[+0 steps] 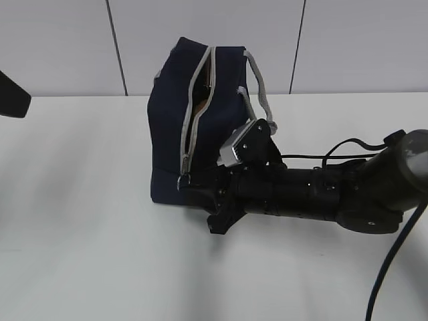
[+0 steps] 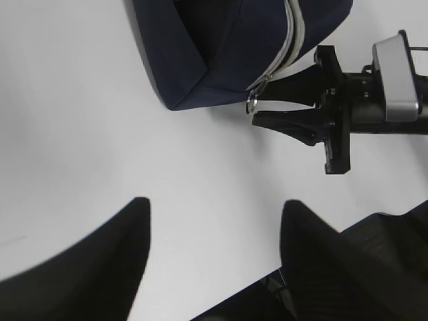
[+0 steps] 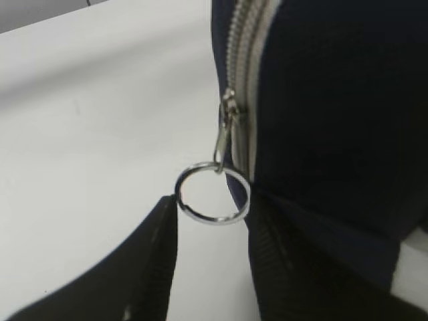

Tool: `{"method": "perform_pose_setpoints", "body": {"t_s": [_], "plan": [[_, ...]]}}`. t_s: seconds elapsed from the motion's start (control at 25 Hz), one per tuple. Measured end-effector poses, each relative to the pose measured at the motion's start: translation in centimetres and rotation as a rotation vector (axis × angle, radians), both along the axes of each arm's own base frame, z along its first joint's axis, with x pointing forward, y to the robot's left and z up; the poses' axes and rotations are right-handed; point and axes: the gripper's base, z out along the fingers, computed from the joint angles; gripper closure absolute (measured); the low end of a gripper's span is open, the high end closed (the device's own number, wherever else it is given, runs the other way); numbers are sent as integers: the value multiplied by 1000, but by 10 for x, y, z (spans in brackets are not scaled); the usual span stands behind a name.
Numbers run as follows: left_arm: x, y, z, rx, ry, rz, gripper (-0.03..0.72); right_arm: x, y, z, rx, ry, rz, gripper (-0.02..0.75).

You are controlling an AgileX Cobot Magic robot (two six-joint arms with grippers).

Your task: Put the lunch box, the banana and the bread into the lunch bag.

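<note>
1. Working at the zipper stage, we are judging; the bag [image 1: 200, 127] is standing on the table [image 1: 80, 200] with its zipper [image 1: 195, 127] gaping near the top; the slider is sitting low by the base.
2. We are seeing something brownish through the gap; we cannot tell what it is; no lunch box, banana or bread is showing on the table.
3. The right gripper [image 3: 212, 221] is reaching in low with its jaws apart; the ring pull [image 3: 212, 194] is hanging between them, touching or nearly touching one finger; nothing is clamped.
4. The left gripper [image 2: 214, 247] is hovering well apart from the bag, jaws apart and empty.
5. Next, we are judging, the right jaws are needing to pinch the ring squarely, then draw it along the track.
6. The table is lying bare to the left and in front; the wall is standing close behind the bag.
</note>
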Motion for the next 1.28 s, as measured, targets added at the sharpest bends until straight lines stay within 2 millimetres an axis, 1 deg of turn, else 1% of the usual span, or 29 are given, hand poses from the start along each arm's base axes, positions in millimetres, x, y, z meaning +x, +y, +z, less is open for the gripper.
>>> {"method": "perform_pose_setpoints", "body": {"t_s": [0.28,0.48,0.56,0.72,0.8,1.28], "plan": [[0,0,0,0,0,0,257,0,1,3,29,-11,9,470],[0,0,0,0,0,0,257,2,5,7,30,-32,51,470],[0,0,0,0,0,0,257,2,6,7,33,-30,55,458],[0,0,0,0,0,0,257,2,6,7,30,-28,63,389],[0,0,0,0,0,0,257,1,6,7,28,-26,70,373],[0,0,0,0,0,0,257,2,8,8,35,-16,76,365]]}}
